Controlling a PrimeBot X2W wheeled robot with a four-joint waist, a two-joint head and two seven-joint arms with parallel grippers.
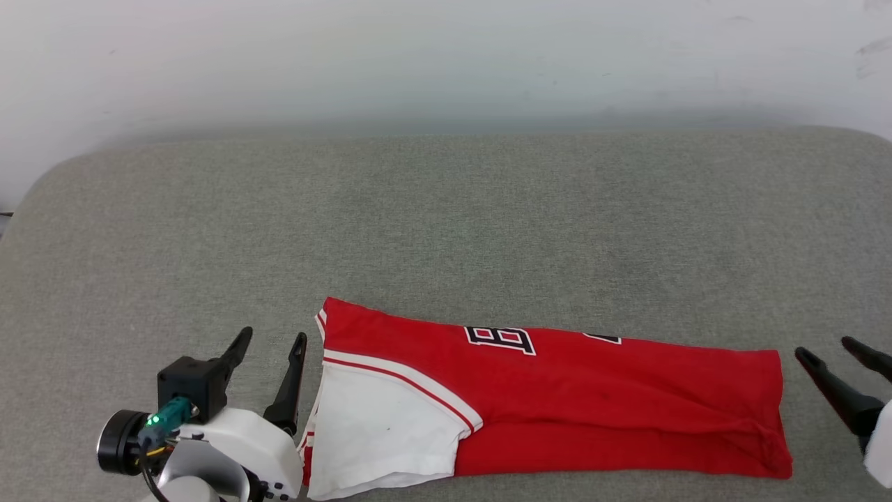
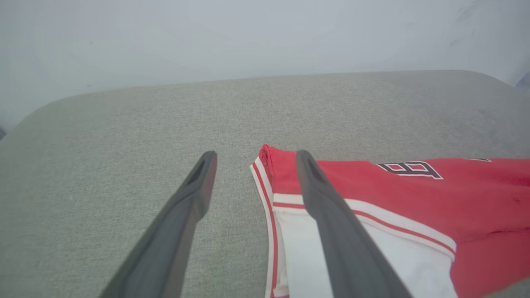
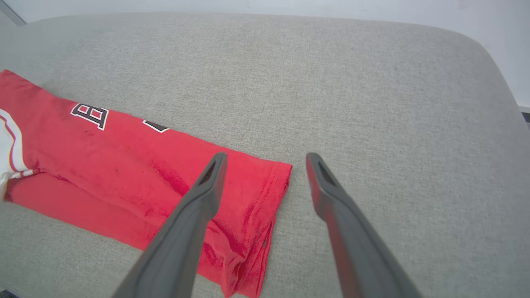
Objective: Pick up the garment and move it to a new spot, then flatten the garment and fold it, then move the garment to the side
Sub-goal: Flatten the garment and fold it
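Note:
The garment lies folded into a long red band near the front edge of the grey cushioned surface, with a white sleeve at its left end and part of the black lettering along its far edge. My left gripper stands open just left of the sleeve end, holding nothing. In the left wrist view the left gripper has one finger over the garment and one over bare cushion. My right gripper is open just right of the hem end. In the right wrist view the right gripper straddles the hem of the garment.
The grey cushioned surface stretches wide behind the garment up to a pale wall. Its rounded corners show at far left and far right. The garment sits close to the front edge.

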